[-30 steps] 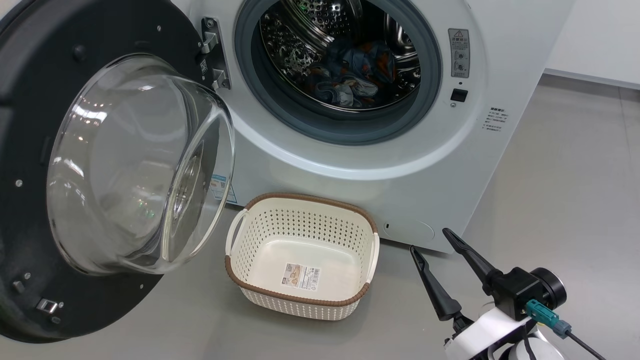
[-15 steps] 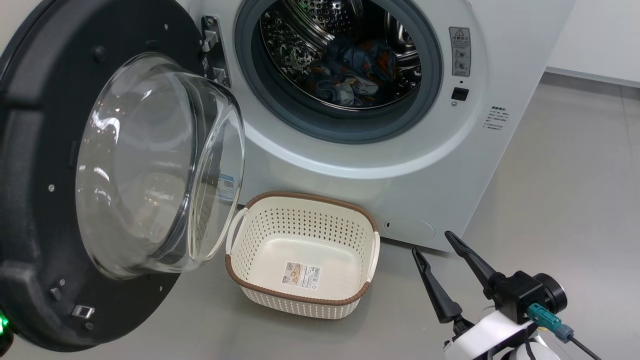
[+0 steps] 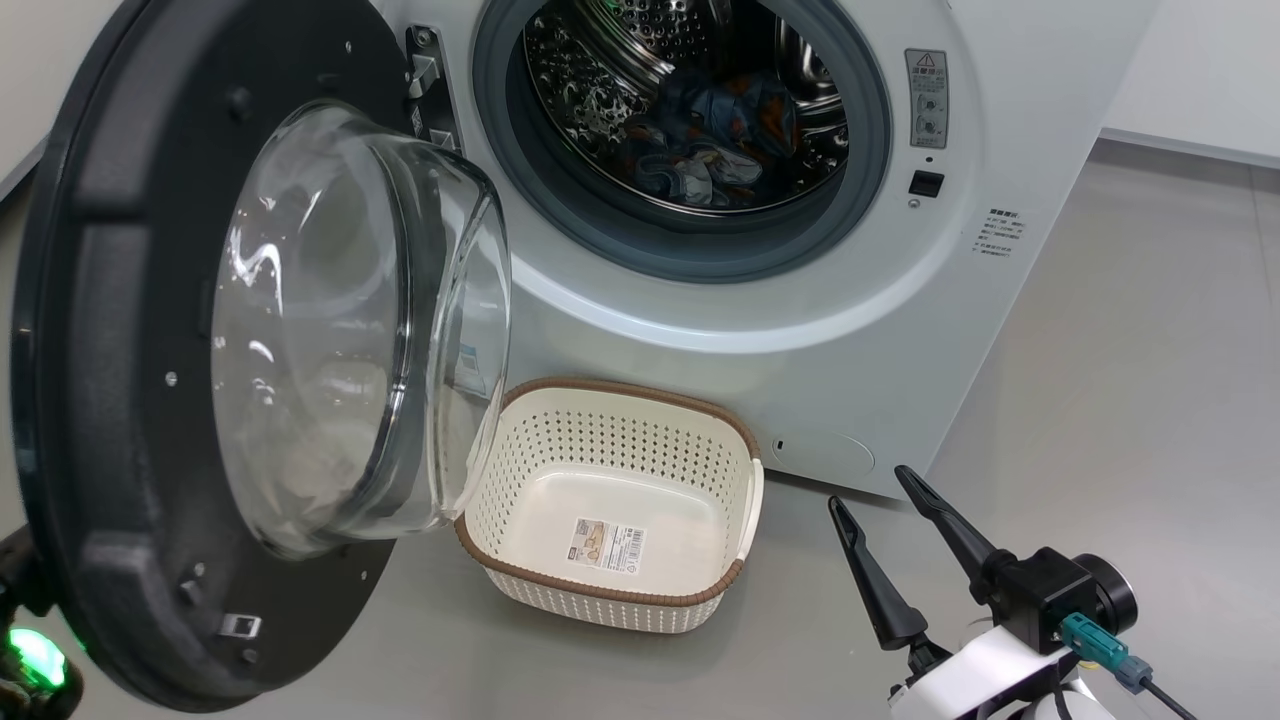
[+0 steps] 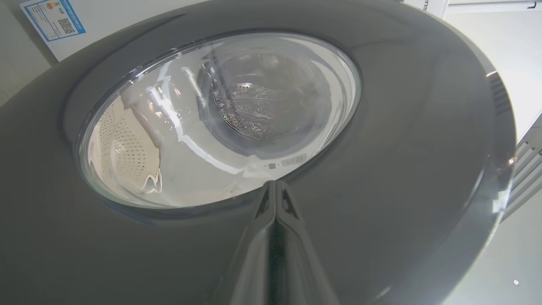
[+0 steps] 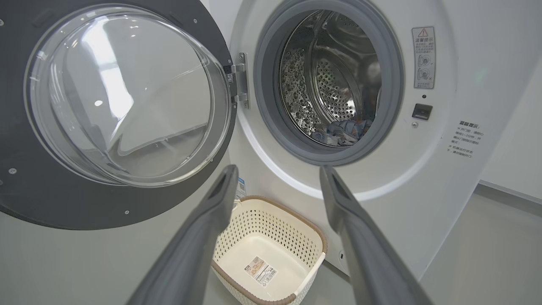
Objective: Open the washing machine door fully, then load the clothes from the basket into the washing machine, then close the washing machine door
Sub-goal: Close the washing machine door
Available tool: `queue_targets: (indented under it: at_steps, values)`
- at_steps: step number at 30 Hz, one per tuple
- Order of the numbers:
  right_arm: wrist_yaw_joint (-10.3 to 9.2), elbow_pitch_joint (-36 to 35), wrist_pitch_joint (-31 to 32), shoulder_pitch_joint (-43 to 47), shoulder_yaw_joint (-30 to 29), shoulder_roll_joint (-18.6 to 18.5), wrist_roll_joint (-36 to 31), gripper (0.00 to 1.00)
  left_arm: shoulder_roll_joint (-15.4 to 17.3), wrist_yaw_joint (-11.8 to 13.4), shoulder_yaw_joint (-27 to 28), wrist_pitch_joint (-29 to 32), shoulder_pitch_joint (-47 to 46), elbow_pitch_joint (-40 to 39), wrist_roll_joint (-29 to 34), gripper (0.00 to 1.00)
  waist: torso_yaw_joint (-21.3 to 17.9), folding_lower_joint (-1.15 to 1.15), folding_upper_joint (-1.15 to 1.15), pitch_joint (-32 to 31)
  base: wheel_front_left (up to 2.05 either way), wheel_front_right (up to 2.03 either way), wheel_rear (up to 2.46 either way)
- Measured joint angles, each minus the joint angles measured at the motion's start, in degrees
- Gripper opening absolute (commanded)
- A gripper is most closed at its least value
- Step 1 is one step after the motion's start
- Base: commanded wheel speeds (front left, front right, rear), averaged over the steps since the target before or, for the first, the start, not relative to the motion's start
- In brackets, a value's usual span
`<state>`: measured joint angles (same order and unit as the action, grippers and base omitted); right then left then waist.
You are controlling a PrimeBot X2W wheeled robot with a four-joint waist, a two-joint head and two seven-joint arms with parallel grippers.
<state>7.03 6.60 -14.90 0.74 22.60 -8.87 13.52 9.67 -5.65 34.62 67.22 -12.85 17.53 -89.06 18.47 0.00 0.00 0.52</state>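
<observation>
The washing machine (image 3: pixel 790 330) stands with its drum exposed, and the clothes (image 3: pixel 720 140) lie inside it as blue cloth with orange prints. The washing machine door (image 3: pixel 110 300) hangs half swung on its left hinge, its glass bowl facing the opening. My left gripper (image 4: pixel 275 184) is shut, with its tips against the door's (image 4: pixel 402 148) grey outer face just below the glass. The basket (image 3: pixel 620 388) sits on the floor before the machine with just a label sticker on its floor. My right gripper (image 3: pixel 866 485) hovers open to the right of the basket, holding nothing. In the right wrist view, that gripper (image 5: pixel 278 169) frames the basket (image 5: pixel 271 201), the door (image 5: pixel 25 182) and the clothes (image 5: pixel 341 129).
Grey floor (image 3: pixel 1120 400) spreads to the right of the machine up to a white wall. A green light (image 3: pixel 30 655) glows on a dark part at the lower left, behind the door's edge. The door's glass bowl overlaps the basket's left end.
The door has swung toward the machine's opening, and its glass bowl now covers the basket's left handle. The right gripper stays open in about the same place.
</observation>
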Motion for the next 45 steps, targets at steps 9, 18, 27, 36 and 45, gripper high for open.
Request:
queue_targets:
  at_steps: [9,18,27,36,45]
  values:
    - [0.0,-0.3,0.0,-0.1,0.6,0.4,-0.2,1.0,-3.5,1.9,-1.5,2.1,4.0,-9.2,-0.9,0.0,-0.8,0.0,0.0,0.8,0.0,0.0,0.0]
    - [0.0,-0.3,0.0,-0.2,0.9,0.9,-0.5,1.0,-6.1,4.3,-2.9,3.6,7.7,-17.8,-2.5,0.0,-3.3,0.0,0.0,1.3,0.0,0.0,0.0]
    - [0.0,-0.3,0.0,-0.3,0.8,1.2,-0.5,1.0,-7.0,6.4,-5.0,4.4,10.8,-25.7,-4.0,0.0,-6.8,0.0,0.0,1.5,0.0,0.0,0.0]
    - [0.0,-0.3,0.0,-0.3,0.8,1.4,-0.5,1.0,-7.3,8.6,-9.0,4.2,12.5,-30.5,-4.8,0.0,-10.7,0.0,0.0,1.7,0.0,0.0,0.0]
    - [0.0,-0.3,0.0,-0.8,1.0,1.4,-0.5,1.0,-7.5,9.5,-13.1,0.1,12.8,-31.6,-4.9,0.0,-14.7,0.0,0.0,2.1,0.0,0.0,0.0]
